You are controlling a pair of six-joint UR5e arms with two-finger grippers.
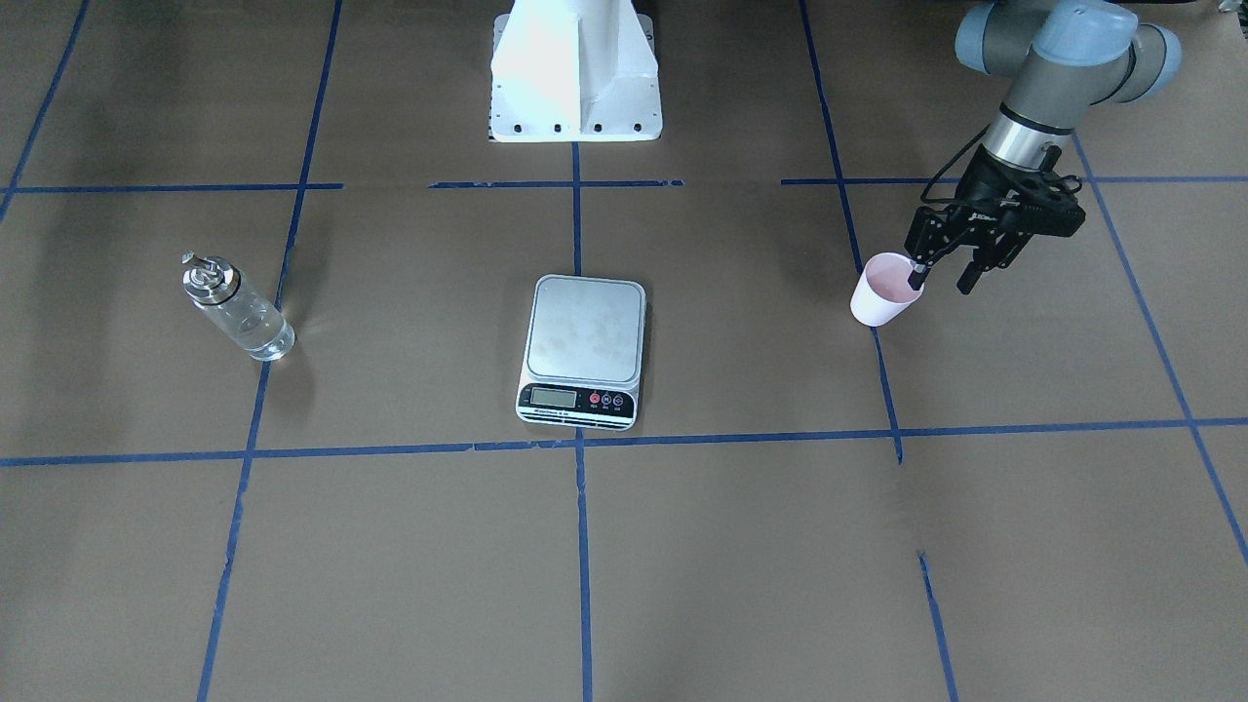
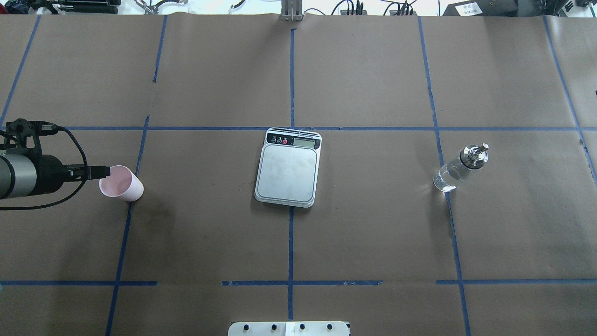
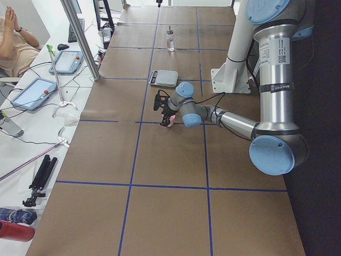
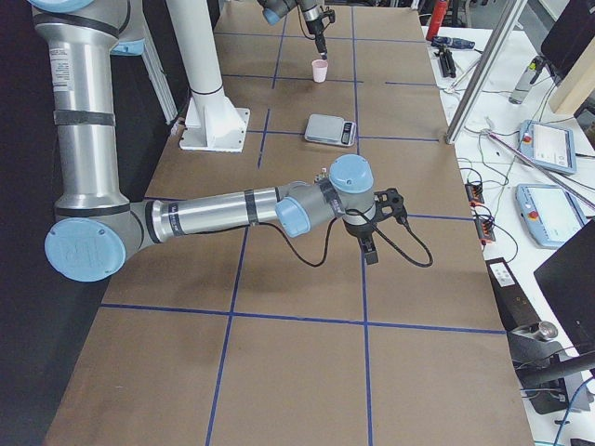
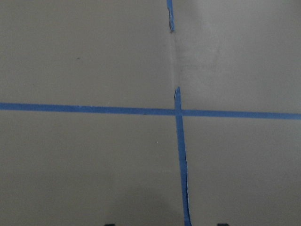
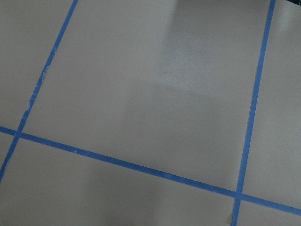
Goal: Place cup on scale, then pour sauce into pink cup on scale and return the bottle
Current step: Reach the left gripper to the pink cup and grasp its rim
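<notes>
The pink cup [image 1: 882, 292] stands upright on the brown paper on my left side, and also shows in the overhead view [image 2: 122, 184]. My left gripper [image 1: 941, 281] is open at the cup's rim, with one finger [image 1: 916, 276] dipping inside the rim and the other outside, clear of the wall. The scale [image 1: 585, 331] lies at the table's middle with a bare platform [image 2: 288, 172]. The glass bottle [image 1: 239, 312] with clear sauce and silver cap stands on my right side [image 2: 459, 168]. My right gripper [image 4: 369, 253] shows only in the exterior right view, over bare paper; it is open.
The white robot base [image 1: 575, 78] sits at my edge of the table. Blue tape lines [image 2: 290, 233] grid the brown paper. Tablets [image 3: 32, 93], cables and a metal post [image 3: 80, 37] lie along the operators' side, where a person [image 3: 16, 42] sits.
</notes>
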